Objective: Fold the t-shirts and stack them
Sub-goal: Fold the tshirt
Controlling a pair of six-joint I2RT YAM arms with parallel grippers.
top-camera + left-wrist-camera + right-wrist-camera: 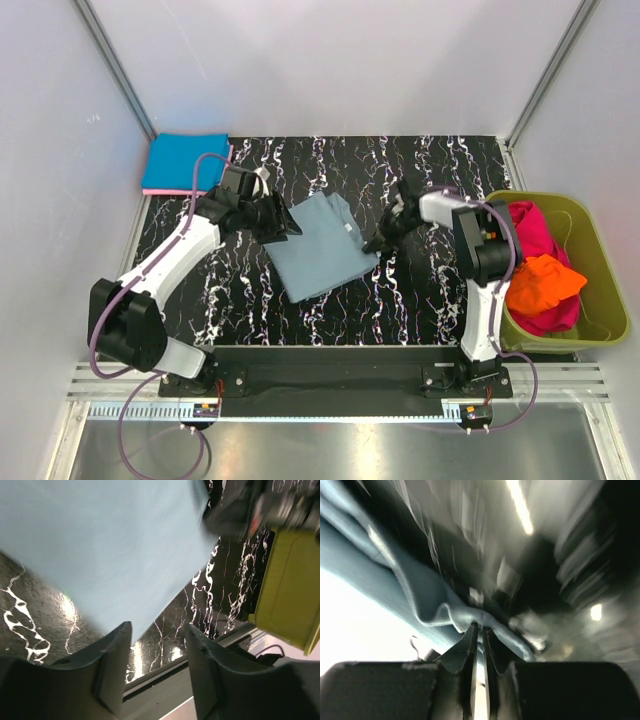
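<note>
**Right gripper point(480, 627) pinched on the grey-blue shirt point(320, 245): two shirts stacked, one in hand, two waiting**

Seen from the right wrist: right gripper fingers pressed together on a bunched hem at that shirt's right edge, cloth caught between the tips. Across from it, at the shirt's upper-left edge, left gripper point(159, 627) spread apart, with nothing between its fingers and only the dark marbled table point(420, 300) in the gap, the cloth's edge just beyond.

Mid-table, between the two arms: the grey-blue shirt, roughly squared, turned at a slant, small white neck label up near its right side. Looks at least partly folded, not yet stacked.

Done, judging from the layout:
- bright blue shirt point(185, 160) folded flat at the back left corner
- pink shirt point(175, 191) beneath it, visible only as a thin rim

Left to do, as a judgement:
- finish and tidy the fold on the grey-blue shirt
- carry it to the pile, well apart at the back left
- then take the magenta shirt point(530, 232) and the orange shirt point(545, 282), both crumpled in the olive-green tub point(570, 342) at the right and apparently untouched

Roughly halfway through, counting five shirts in view.
</note>
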